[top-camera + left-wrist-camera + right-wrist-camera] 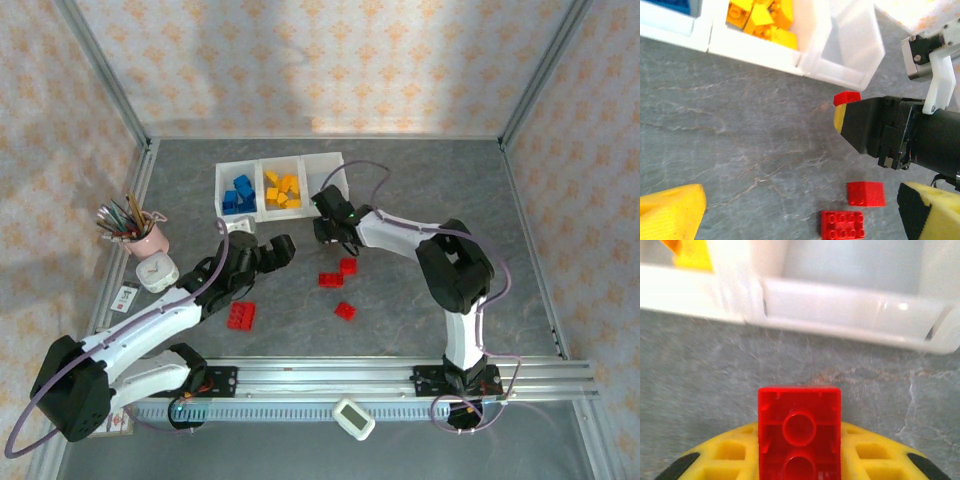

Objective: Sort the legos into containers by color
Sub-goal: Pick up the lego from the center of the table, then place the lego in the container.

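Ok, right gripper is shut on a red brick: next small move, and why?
Probably lift the right gripper slightly and carry the red brick over the rim of the empty bin. It is held just short of that bin's wall, and the other bins hold blue bricks and yellow bricks.

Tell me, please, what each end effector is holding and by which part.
The right end effector clamps a red lego by one end; the left end effector is open, holding nothing.
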Controlling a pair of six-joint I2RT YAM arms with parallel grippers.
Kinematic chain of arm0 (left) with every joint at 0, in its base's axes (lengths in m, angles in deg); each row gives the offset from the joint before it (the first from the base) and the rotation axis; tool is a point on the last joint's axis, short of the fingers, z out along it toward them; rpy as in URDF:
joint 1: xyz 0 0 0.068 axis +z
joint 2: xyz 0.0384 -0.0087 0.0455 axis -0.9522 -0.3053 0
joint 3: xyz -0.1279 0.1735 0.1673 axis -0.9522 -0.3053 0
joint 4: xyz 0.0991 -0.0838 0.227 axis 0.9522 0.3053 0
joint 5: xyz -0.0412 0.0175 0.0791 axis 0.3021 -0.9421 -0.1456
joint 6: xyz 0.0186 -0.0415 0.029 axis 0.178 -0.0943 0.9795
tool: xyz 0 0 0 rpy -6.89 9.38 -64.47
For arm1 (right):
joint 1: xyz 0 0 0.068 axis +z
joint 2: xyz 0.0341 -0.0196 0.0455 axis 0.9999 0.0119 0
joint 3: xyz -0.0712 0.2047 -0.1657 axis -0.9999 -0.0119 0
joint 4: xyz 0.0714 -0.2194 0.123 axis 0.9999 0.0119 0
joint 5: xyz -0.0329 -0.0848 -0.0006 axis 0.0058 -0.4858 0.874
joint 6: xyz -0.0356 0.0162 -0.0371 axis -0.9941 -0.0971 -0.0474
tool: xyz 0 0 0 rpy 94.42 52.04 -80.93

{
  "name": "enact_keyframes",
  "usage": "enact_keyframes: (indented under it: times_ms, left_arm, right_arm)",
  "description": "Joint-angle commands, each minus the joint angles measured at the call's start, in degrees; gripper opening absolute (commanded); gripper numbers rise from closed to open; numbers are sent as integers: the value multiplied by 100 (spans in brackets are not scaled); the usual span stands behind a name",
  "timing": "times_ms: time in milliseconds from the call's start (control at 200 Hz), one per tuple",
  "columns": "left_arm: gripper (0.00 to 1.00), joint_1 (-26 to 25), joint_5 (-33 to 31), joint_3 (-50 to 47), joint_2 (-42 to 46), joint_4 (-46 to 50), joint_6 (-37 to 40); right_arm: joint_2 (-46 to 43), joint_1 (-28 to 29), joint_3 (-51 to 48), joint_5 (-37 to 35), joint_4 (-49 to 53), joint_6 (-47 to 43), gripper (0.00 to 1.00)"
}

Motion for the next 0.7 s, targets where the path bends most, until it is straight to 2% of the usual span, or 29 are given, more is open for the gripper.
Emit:
enact_keyframes:
  times_ms: [0, 450, 696]
  left_arm:
    - [99, -9, 27, 397, -107, -40, 63]
    - [99, 71, -299, 1082, -904, -270, 224]
    - [99, 158, -237, 1301, -1250, -267, 240]
  right_arm:
    - [-236, -156, 450, -183, 138, -23, 22]
    - [1284, -688, 2549, -245, 535, -105, 24]
    - [1626, -736, 3298, -397, 811, -271, 37]
